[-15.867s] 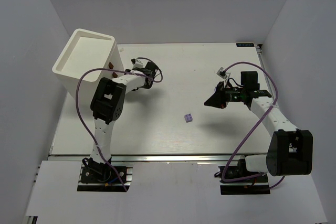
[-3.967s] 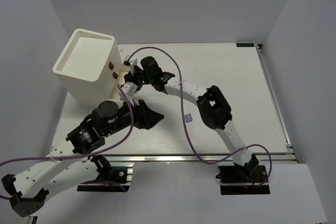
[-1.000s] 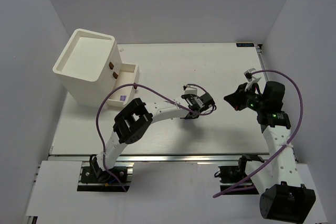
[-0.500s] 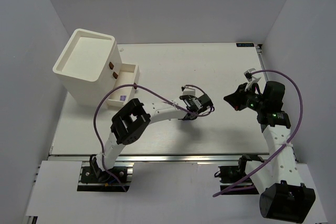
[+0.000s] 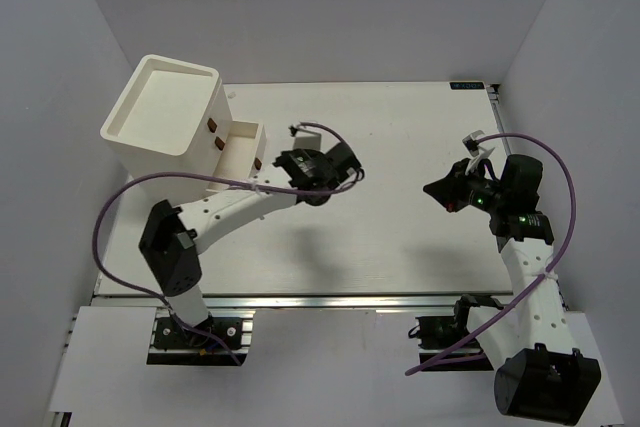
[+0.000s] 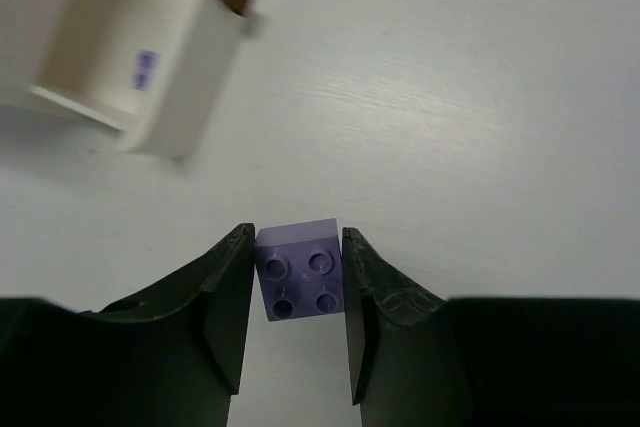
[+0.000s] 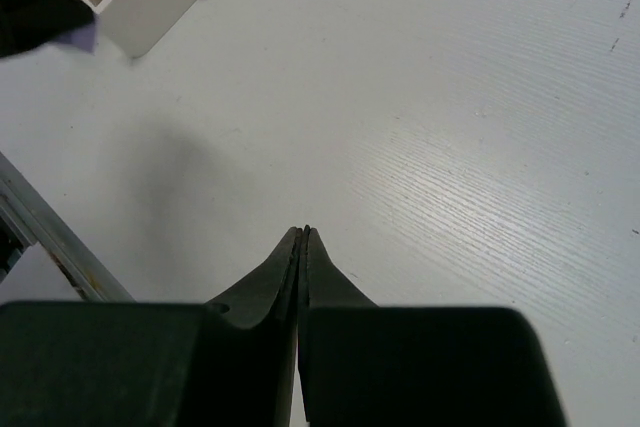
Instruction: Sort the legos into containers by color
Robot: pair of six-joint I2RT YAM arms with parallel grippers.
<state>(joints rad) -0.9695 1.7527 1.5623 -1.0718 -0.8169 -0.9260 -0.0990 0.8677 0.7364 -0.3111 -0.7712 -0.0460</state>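
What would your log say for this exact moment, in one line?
left gripper: shut on lavender lego | open drawer: nearby, lego not yet in | right gripper: shut, empty

glossy plastic lavender brick (image 6: 299,269), matt grained white table (image 6: 480,97).

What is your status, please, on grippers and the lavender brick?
Left gripper shut on lavender brick, short of the open drawer. Right gripper shut, empty. Nothing seen between brick and drawer.
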